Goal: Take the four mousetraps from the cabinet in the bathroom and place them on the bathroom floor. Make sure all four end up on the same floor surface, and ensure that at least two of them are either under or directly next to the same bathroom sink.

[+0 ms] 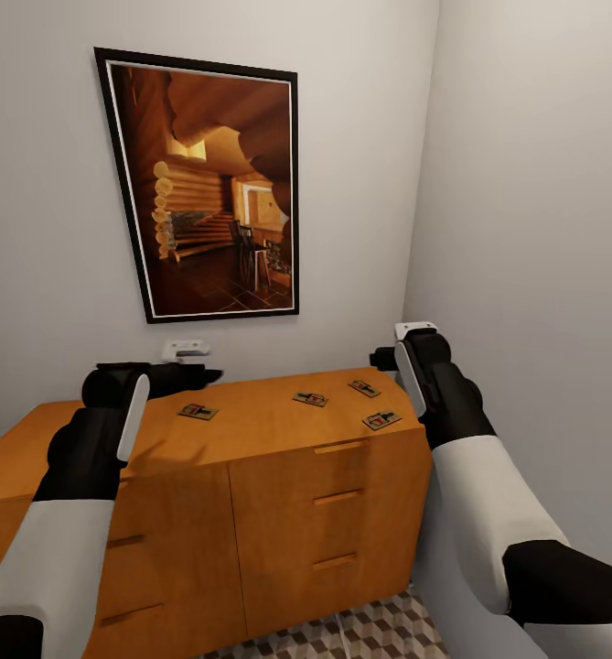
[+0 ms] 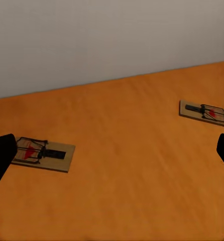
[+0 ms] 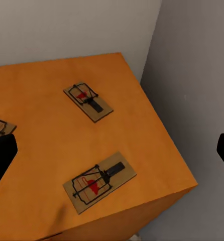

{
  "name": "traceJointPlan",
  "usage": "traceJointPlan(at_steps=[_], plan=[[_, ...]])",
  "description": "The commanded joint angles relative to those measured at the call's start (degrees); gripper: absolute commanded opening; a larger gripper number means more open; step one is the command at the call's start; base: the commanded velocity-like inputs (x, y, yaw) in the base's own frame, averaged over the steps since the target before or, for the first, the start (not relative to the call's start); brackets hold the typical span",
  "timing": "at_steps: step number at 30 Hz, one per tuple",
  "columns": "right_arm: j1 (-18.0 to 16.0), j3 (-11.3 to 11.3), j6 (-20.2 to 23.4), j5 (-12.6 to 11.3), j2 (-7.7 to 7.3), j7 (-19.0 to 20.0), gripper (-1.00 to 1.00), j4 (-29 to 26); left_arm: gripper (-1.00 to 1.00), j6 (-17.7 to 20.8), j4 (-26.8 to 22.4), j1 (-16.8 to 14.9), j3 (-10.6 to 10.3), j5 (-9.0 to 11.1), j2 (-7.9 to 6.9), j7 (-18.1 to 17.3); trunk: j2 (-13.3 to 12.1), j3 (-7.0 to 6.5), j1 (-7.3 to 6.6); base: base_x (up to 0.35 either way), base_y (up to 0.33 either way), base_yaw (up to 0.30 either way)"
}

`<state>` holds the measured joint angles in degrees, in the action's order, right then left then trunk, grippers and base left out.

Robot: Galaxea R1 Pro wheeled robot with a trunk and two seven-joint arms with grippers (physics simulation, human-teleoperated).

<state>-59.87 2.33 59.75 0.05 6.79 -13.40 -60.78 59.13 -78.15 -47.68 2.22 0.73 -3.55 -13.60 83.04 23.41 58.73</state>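
Several mousetraps lie flat on top of the orange-brown cabinet (image 1: 278, 476): one at the left (image 1: 198, 412), one mid-top (image 1: 311, 399), two near the right end (image 1: 364, 388) (image 1: 381, 420). My left gripper (image 1: 185, 374) hovers open above the left part of the top; its wrist view has one mousetrap (image 2: 44, 152) by one fingertip and another (image 2: 205, 111) farther off. My right gripper (image 1: 385, 357) is open over the cabinet's right end, above two mousetraps (image 3: 88, 101) (image 3: 99, 182). A strip of bathroom floor (image 1: 379, 631) shows below the cabinet. The bathroom sink is out of view.
A large framed picture (image 1: 209, 188) hangs on the wall behind the cabinet. A small white rounded piece is part of my left gripper. The right-hand wall (image 1: 543, 275) stands close beside the cabinet's right end and my right arm.
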Motion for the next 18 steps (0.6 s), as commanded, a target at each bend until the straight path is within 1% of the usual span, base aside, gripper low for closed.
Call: traceJointPlan(at_steps=[1,9,18], plan=[[-0.1,0.0,0.3,0.0,-0.07,-0.1,1.0,0.0,1.0,0.3,0.0,0.0,0.0,0.1,0.13,-0.1,0.0,0.07,0.0,0.0,0.0,0.0],[-0.1,-0.1,0.3,0.0,-0.39,1.5,1.0,0.0,1.0,0.4,-0.2,0.0,0.1,0.1,1.01,-0.1,0.0,0.07,0.0,0.0,0.0,0.0],[-0.1,-0.1,0.3,0.0,-0.52,2.7,1.0,0.0,1.0,0.4,-0.2,0.0,0.0,0.1,1.36,-0.1,0.0,0.07,0.0,0.0,0.0,0.0]])
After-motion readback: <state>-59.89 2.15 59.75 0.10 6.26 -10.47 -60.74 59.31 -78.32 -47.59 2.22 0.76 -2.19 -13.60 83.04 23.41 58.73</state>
